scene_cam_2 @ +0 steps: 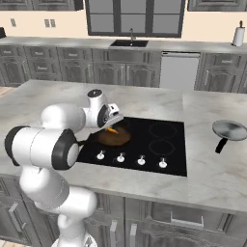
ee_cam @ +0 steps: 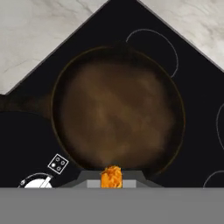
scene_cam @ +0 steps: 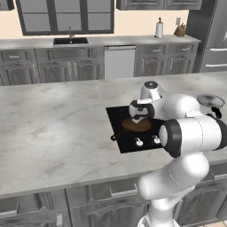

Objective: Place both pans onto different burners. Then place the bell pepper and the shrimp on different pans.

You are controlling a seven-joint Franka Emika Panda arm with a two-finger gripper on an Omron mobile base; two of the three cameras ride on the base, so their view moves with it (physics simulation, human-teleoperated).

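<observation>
Cast-iron skillet [ee_cam: 117, 114], dark with a rusty-brown inside, sits on the flat black glass cooktop [ee_cam: 199, 92], filling the middle of the hand view. At bottom centre, just above its near rim, the gripper [ee_cam: 111, 177] is clamped on a small orange shrimp [ee_cam: 111, 176].

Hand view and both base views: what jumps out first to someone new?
The gripper, shut on a small orange piece, hangs over the rusty-brown cast-iron skillet, which sits on the black cooktop at its left side. The silver steel pan lies apart on the marble counter, right of the cooktop, off any burner.
</observation>
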